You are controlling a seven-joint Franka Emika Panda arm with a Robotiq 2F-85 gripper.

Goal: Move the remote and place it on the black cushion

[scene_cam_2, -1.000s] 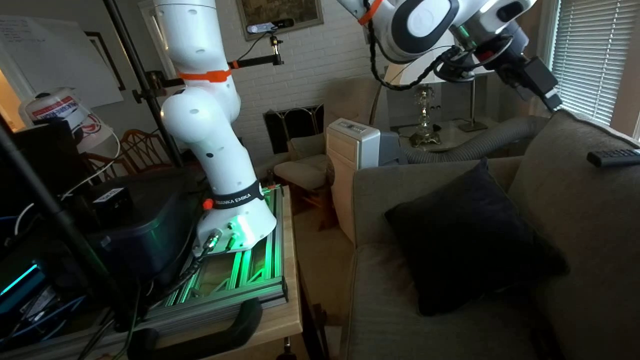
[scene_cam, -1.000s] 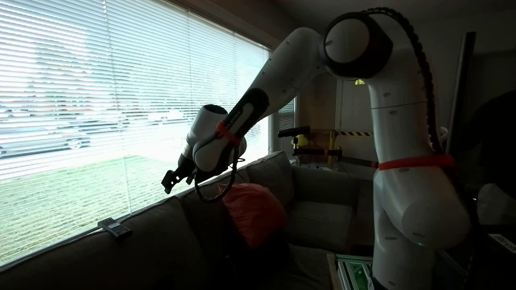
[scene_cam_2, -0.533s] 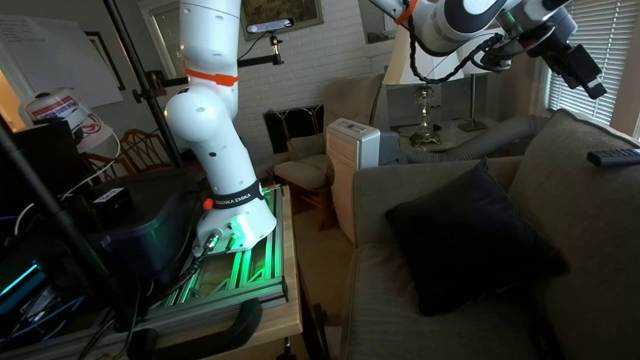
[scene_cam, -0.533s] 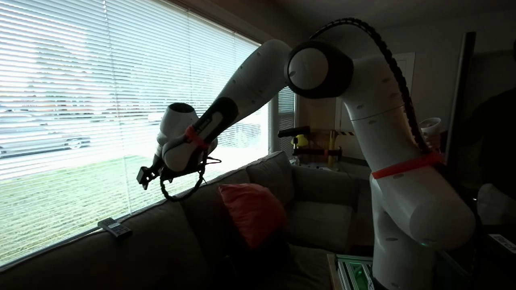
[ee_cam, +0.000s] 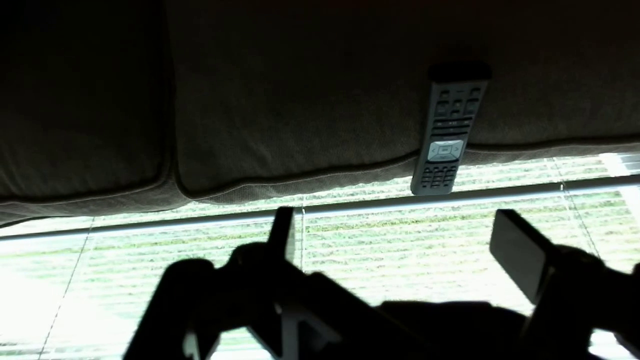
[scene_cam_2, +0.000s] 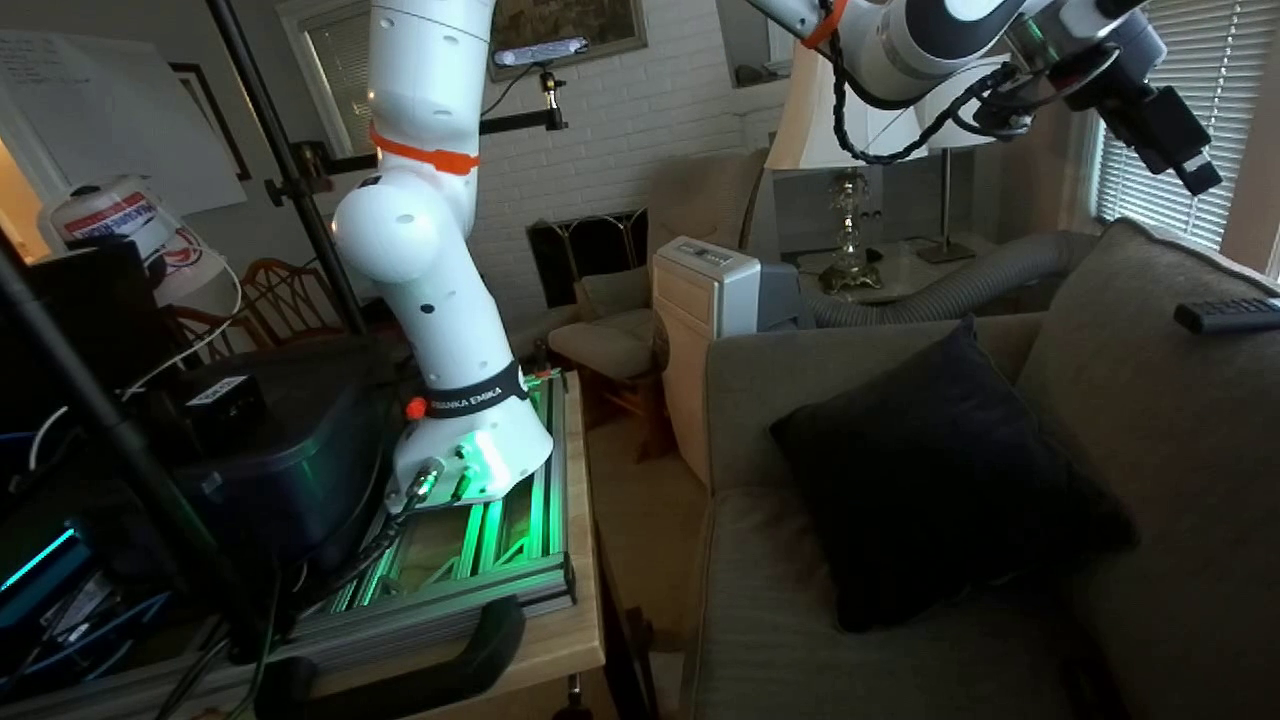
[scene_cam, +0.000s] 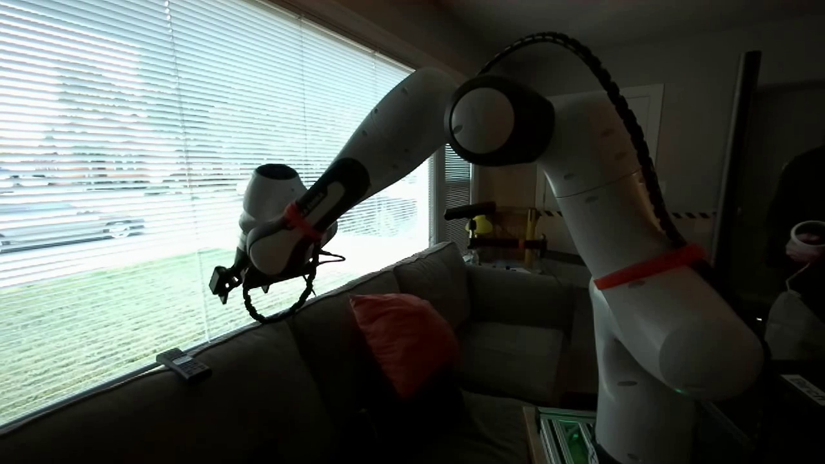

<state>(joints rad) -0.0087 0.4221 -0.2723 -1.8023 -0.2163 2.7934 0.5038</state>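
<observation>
The remote [scene_cam: 185,365] lies across the top edge of the sofa back beside the window; it also shows in an exterior view [scene_cam_2: 1228,316]. In the wrist view the remote [ee_cam: 452,115] is slim and grey with dark buttons and a pale pad. The black cushion [scene_cam_2: 930,480] leans on the sofa seat, lower than the remote. My gripper [scene_cam: 222,293] is open and empty, in the air above the sofa back and short of the remote; it also shows in an exterior view [scene_cam_2: 1198,178]. In the wrist view its fingers [ee_cam: 392,225] are wide apart, with the remote beyond them.
An orange-red cushion [scene_cam: 406,341] leans on the sofa back [scene_cam: 258,380]. The window blinds [scene_cam: 129,193] run close behind the sofa. A lamp [scene_cam_2: 848,230] and a white appliance [scene_cam_2: 710,290] stand beyond the sofa arm. A person with a hand controller is at the edge.
The arm has swung along the sofa back, bringing my gripper closer to the remote; the motion is smaller in the last half second. The person's hand controller has moved right. The remote and cushions have not moved.
</observation>
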